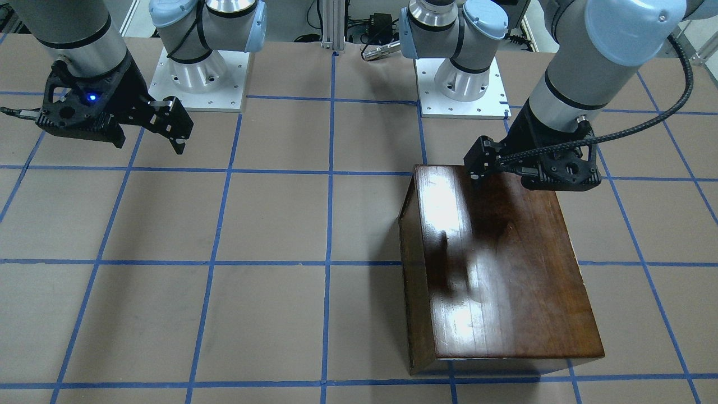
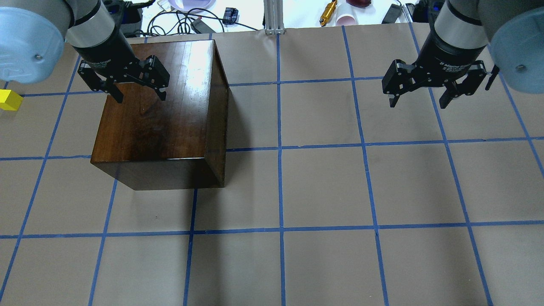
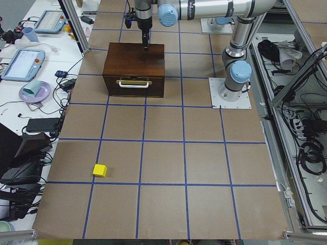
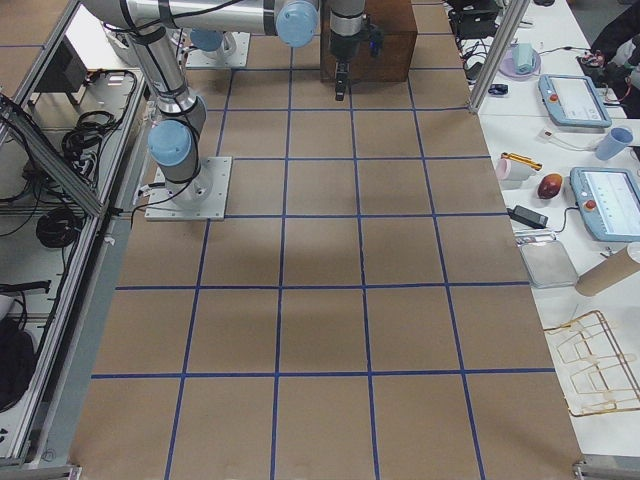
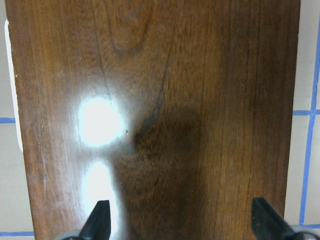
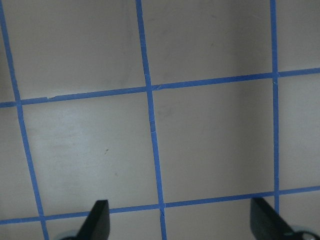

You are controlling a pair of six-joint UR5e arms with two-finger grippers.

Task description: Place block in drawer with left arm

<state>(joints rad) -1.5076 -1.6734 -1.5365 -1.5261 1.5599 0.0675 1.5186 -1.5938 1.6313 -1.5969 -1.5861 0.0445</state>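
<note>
Overhead exterior view: left gripper hangs wide open, empty, over the box, its drawer seemingly closed; the block lies well apart on the table. Best to pull the drawer fully out first, then grip the block squarely.

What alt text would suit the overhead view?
A glossy dark-brown wooden box sits on a blue-gridded table, the left arm's open jaws above its top. A small yellow block lies at the view's left edge; the right arm hangs open-jawed over the table.
</note>
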